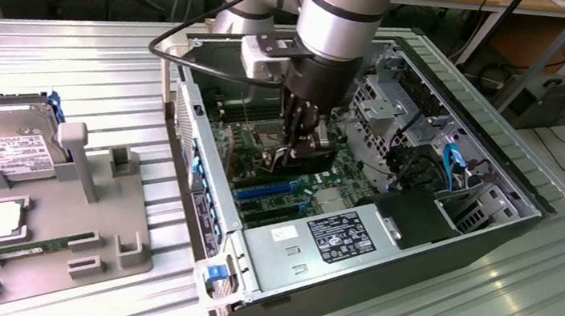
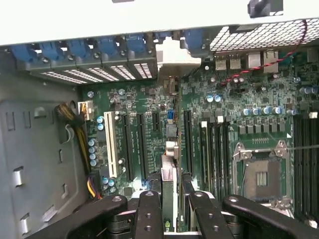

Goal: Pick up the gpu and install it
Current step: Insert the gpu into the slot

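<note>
I have the gpu [image 2: 168, 184] edge-on between the fingers [image 2: 149, 214] of the end effector [image 2: 169, 219], standing upright over the motherboard [image 2: 224, 119] inside the open computer case [image 1: 489, 232]. In the wrist view the card is a thin vertical strip running up from the pads toward the rear wall, its metal end bracket [image 2: 172, 57] already up by the slot openings [image 2: 99, 72] with their blue clips. The end effector is closed down narrow, clamping the card on both faces.

From the exterior view, my arm [image 1: 343, 20] reaches straight down into the case, with the card low over the expansion slots [image 1: 262, 192].

My worry now is alignment. The card sits among several long parallel slots [image 2: 144, 144], and I can't tell whether its bottom edge is truly in one or riding on the rim. If it's off to one side and I press, the edge connector could jam or the board could flex. A tilted card could also catch the bracket on the rear wall. The black cable [image 1: 181, 61] looping off my wrist hangs close to the case's edge and could snag.

Out on the surface [image 1: 77, 76], the hard drive [image 1: 9, 145] and the RAM stick [image 1: 34, 249] sit in their grey holder [image 1: 72, 205], well apart from all this.
</note>
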Controlling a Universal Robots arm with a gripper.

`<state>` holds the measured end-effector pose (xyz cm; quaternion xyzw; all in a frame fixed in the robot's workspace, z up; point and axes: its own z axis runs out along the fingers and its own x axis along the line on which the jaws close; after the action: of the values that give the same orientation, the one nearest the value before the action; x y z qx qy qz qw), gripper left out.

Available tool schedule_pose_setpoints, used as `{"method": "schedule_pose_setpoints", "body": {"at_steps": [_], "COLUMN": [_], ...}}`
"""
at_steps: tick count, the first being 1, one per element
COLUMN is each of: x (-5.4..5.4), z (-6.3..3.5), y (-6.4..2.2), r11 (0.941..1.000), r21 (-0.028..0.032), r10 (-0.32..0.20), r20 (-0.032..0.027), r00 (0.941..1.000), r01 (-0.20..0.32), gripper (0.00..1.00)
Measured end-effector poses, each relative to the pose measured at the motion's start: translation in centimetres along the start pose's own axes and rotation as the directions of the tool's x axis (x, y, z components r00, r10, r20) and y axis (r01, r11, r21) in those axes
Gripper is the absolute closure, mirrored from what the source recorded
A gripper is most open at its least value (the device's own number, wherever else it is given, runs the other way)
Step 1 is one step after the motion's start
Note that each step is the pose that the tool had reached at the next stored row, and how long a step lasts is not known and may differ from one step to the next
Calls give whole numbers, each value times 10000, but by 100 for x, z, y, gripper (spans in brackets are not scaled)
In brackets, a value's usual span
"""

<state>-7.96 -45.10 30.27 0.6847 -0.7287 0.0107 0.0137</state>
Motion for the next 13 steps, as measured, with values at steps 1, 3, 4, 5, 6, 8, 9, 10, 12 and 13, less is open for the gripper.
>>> {"method": "schedule_pose_setpoints", "body": {"at_steps": [1, 3, 4, 5, 6, 8, 9, 10, 12, 13], "x": [-2, -1, 0, 1, 1, 1, 1, 1, -2, -6], "z": [32, 63, 72, 78, 85, 102, 110, 119, 134, 136], "y": [10, 51, 79, 98, 112, 117, 117, 117, 117, 116], "r11": [9999, 9996, 9995, 9995, 9995, 9994, 9994, 9993, 9991, 9990], "r21": [4, 9, 10, 10, 11, 12, 12, 13, 27, 42], "r10": [-119, -278, -305, -318, -327, -335, -345, -361, -412, -443], "r20": [-1, -3, -3, -2, -1, -1, -1, -1, -1, -3], "r00": [9999, 9996, 9995, 9995, 9995, 9994, 9994, 9993, 9992, 9990], "r01": [119, 278, 305, 318, 327, 335, 345, 361, 412, 443], "gripper": [74, 74, 74, 74, 74, 74, 74, 74, 74, 74]}}
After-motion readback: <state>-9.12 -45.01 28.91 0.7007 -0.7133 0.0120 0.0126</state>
